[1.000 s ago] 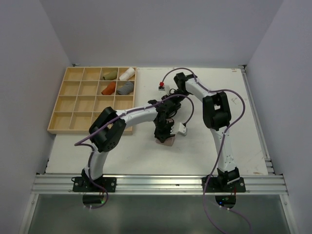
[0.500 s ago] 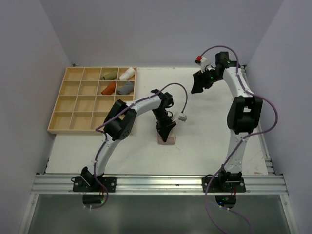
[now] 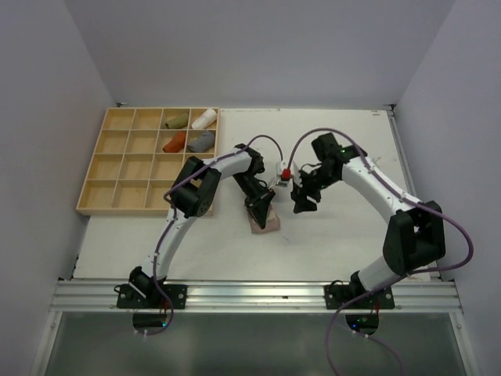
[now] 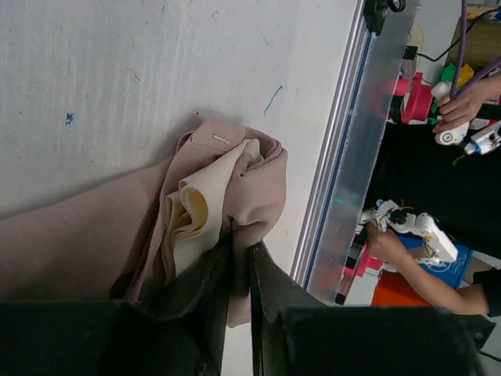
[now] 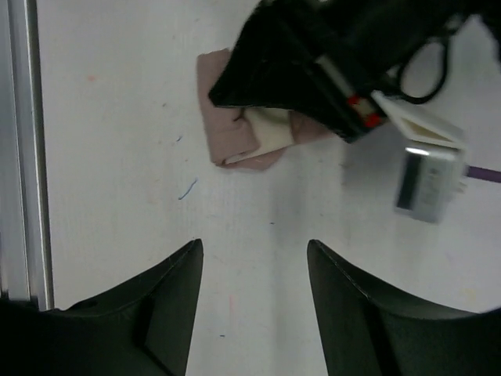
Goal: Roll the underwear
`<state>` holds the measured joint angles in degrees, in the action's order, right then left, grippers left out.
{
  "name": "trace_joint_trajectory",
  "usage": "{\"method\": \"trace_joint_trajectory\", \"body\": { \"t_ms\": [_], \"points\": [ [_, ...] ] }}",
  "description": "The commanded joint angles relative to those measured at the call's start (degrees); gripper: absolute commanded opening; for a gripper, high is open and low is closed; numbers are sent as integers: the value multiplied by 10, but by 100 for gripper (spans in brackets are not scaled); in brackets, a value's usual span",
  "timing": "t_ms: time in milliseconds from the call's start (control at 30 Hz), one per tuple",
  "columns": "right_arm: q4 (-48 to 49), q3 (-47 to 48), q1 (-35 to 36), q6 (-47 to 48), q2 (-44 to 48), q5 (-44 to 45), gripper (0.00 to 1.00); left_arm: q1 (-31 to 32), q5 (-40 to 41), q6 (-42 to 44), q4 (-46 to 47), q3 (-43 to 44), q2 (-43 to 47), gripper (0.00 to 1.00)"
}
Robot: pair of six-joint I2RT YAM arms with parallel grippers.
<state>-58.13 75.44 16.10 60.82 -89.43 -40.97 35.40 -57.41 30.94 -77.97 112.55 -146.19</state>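
Top external view: beige-pink underwear (image 3: 266, 225) lies bunched on the white table (image 3: 329, 251), just 6 o'clock of centre. The left gripper (image 3: 261, 205) stands over its 12 o'clock edge, jaws nearly closed, pinching a fold of the cloth. The right gripper (image 3: 304, 200) hovers at its 2 o'clock, jaws apart and empty. Rust-orange underwear (image 3: 174, 142) sits rolled in the wooden tray (image 3: 98, 193) at 10 o'clock.

One tray (image 3: 109, 208) (sixteen compartments), four rolled cloths (image 3: 174, 142), one loose beige-pink underwear (image 3: 264, 224).
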Motion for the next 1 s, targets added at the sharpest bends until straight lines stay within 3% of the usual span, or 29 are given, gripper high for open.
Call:
{"method": "trace_joint_trajectory", "body": {
  "t_ms": [0, 200, 567, 900, 967],
  "points": [
    [83, -88, 74, 71, 38, 47, 60, 0, 233, 76, 98, -20, -90, 20],
    [209, -164, 170, 39, 28, 104, 64, -4, 189, 53, 99, -3, -103, 20],
    [290, -187, 216, 42, -28, 120, 63, -12, 178, 38, 113, 9, -110, 20],
    [250, -156, 239, 47, -101, 138, 45, -24, 183, 18, 129, 27, -110, 25],
    [238, -145, 239, 42, -116, 143, 34, -27, 185, 11, 135, 26, -105, 26]
  ]
}}
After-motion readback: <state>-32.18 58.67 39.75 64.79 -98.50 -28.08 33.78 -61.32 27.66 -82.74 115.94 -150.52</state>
